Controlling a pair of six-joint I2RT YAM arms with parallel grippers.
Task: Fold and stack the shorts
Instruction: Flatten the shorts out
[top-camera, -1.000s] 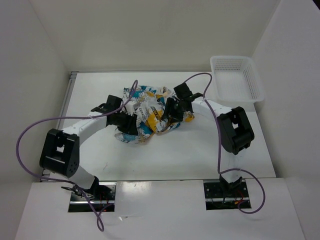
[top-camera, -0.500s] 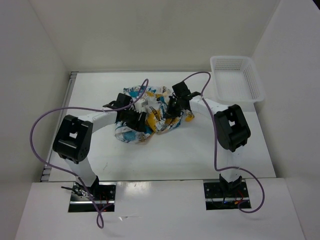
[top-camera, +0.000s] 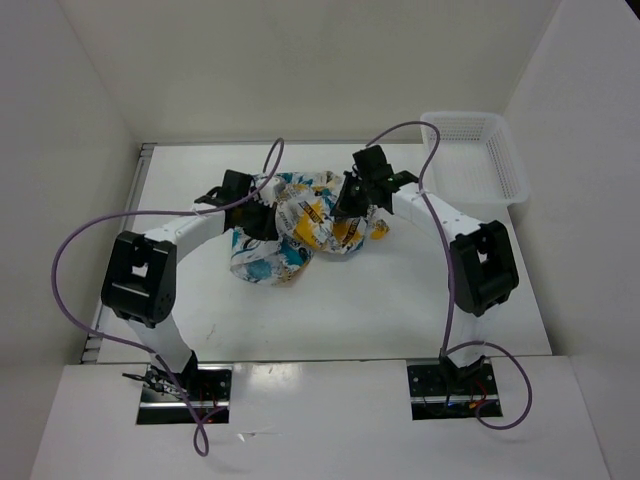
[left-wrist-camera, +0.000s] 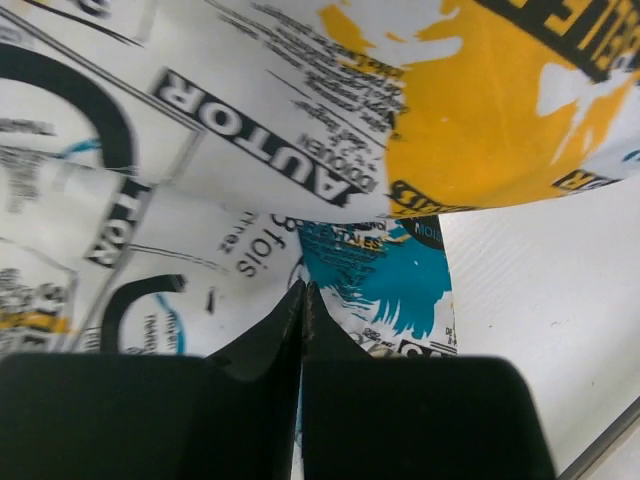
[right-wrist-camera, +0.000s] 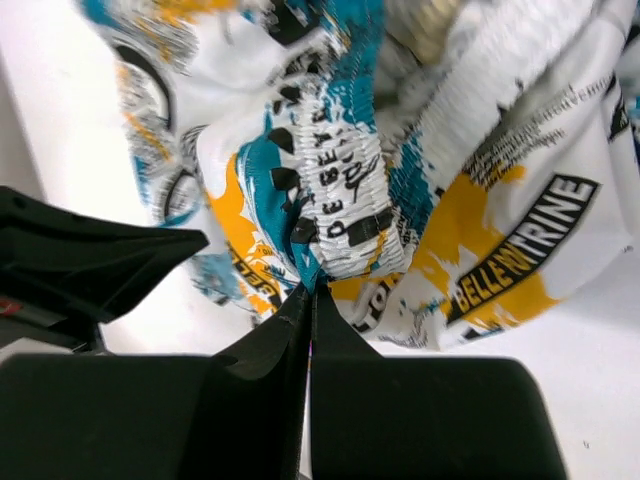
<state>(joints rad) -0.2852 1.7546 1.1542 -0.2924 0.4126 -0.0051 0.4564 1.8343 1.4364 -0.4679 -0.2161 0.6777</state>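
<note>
The shorts are a crumpled bundle of white fabric printed in teal, yellow-orange and black, at the middle of the table. My left gripper is at the bundle's left side. In the left wrist view it is shut with the shorts behind its tips. My right gripper is at the bundle's upper right. It is shut on teal fabric just under the gathered elastic waistband, which hangs above the table.
A white mesh basket stands at the table's far right corner. White walls enclose the table on the left, back and right. The left arm shows dark at the left of the right wrist view.
The left gripper went from open to shut. Both grippers moved toward the far side, and the shorts came up and spread a little between them.
</note>
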